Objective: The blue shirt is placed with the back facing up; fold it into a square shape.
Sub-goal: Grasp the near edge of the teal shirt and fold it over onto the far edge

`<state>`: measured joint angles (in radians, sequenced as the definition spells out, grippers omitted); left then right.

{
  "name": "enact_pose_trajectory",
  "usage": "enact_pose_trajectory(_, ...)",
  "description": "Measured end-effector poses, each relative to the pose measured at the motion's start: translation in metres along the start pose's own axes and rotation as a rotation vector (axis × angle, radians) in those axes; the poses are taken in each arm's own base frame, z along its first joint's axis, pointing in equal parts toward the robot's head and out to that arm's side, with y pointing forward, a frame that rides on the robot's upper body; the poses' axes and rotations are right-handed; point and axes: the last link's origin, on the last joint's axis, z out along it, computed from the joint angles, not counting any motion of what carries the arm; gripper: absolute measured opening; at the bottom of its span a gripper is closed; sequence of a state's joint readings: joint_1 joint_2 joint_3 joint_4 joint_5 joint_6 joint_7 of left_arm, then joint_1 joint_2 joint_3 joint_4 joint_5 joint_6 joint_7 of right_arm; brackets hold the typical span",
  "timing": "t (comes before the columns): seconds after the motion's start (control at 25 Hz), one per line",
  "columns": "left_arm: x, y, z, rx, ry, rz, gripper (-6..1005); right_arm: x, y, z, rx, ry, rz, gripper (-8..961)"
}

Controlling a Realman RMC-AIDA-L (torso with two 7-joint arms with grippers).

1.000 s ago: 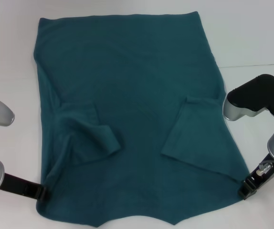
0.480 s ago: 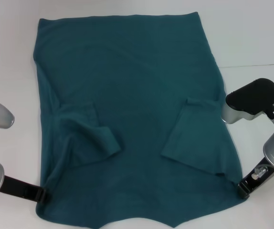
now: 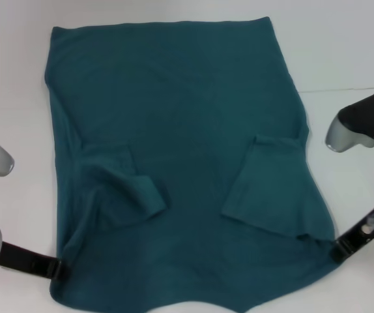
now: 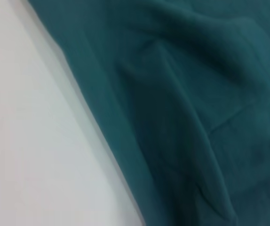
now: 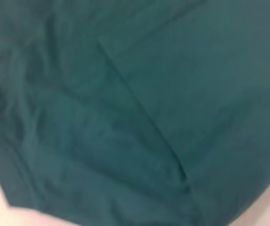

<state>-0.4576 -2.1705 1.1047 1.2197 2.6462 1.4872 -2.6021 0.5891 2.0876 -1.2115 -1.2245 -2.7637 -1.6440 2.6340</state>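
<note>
Blue shirt [image 3: 180, 130], sleeves folded inward

The scene is viewed by the head camera from above, facing forward and down, so that the whole blue shirt [image 3: 174, 163] spread on the white table [image 3: 343, 52] is taken in, with the left gripper [image 3: 55, 267] at its near left corner and the right gripper [image 3: 335, 249] at its near right corner. The left wrist camera is held very close to the cloth, and only the shirt's left edge against the table is framed. The right wrist camera is held equally close over the near right corner, where a folded sleeve edge [image 5: 139, 108] is shared with the head view
</note>
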Motion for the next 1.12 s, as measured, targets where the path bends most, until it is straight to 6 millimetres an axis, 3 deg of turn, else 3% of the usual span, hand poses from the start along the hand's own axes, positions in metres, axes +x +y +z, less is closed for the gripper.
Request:
enact_pose_trajectory(0.48, -0.022, 0.016, -0.020, -0.125, -0.240, 0.014, 12, 0.027, 0.025, -0.015, -0.174, 0.233, -0.211, 56)
enact_pose_trajectory(0.76, -0.041, 0.014, -0.028, -0.128, -0.371, -0.003, 12, 0.042, 0.032, -0.005, -0.212, 0.338, -0.261, 56)
enact_pose_trajectory(1.12, -0.059, 0.018, -0.034, -0.179, -0.462, -0.029, 12, 0.054, 0.059, 0.005, -0.333, 0.386, -0.317, 56)
